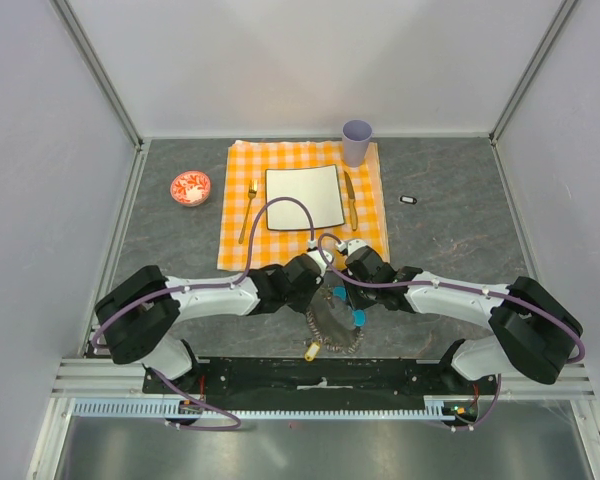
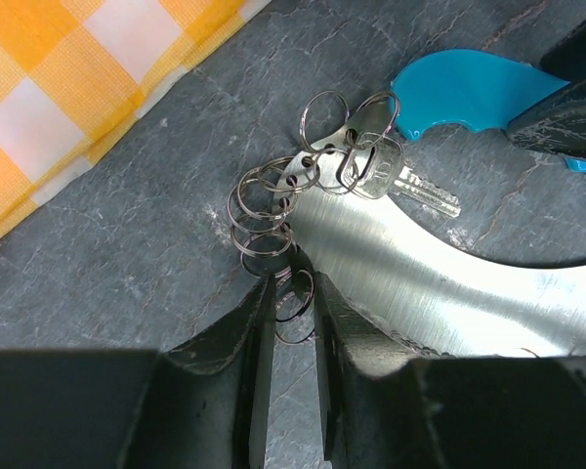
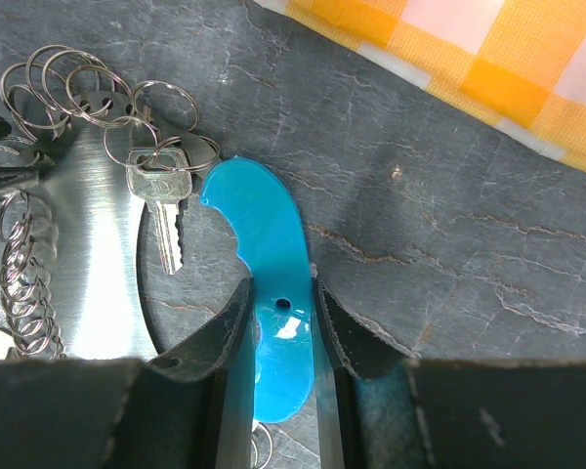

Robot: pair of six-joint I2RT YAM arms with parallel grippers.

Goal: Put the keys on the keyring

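Observed both arms low and stretched inward: left arm [image 1: 210, 295] from lower left, right arm [image 1: 450, 298] from lower right, wrists almost meeting at centre frame. Found left gripper [image 2: 295, 293] narrowed onto a ring [image 2: 301, 279], fingers [image 2: 259, 322] rising from bottom edge. Found right gripper [image 3: 281, 298] clamped on the keyring's blue handle, fingers bottom centre, pointing up-frame.
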